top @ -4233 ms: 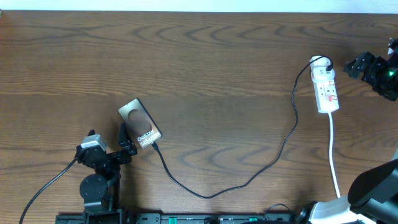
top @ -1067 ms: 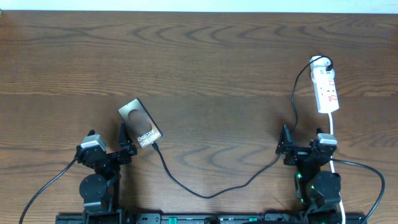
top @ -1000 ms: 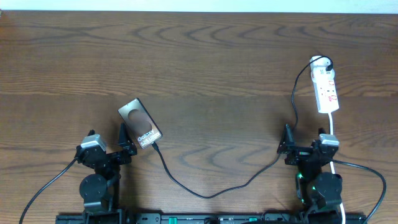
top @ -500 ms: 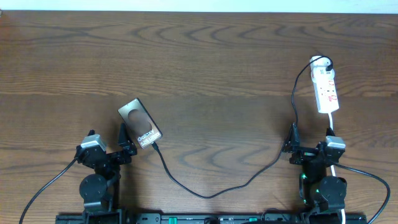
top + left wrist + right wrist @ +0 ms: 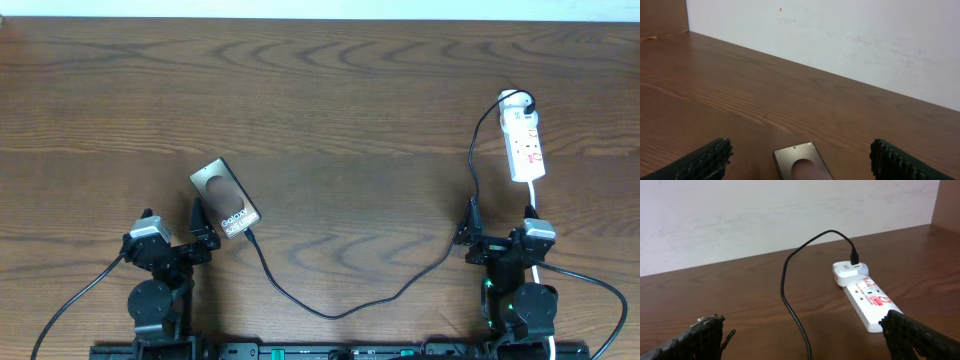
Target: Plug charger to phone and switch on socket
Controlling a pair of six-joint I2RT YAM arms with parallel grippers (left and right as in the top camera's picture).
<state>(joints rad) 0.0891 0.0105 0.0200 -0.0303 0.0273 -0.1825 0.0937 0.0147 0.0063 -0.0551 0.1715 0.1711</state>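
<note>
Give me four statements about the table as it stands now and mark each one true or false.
1. The left gripper and the right gripper are both open and empty. True.
2. The phone lies right beside the socket. False: it lies close to the left gripper, at the other side of the table from the socket.
3. The black charger cable runs up to a white adapter at the socket's far end. True.
4. The right gripper is pressing on the socket. False: it sits short of the socket's near end and touches nothing on it.
</note>
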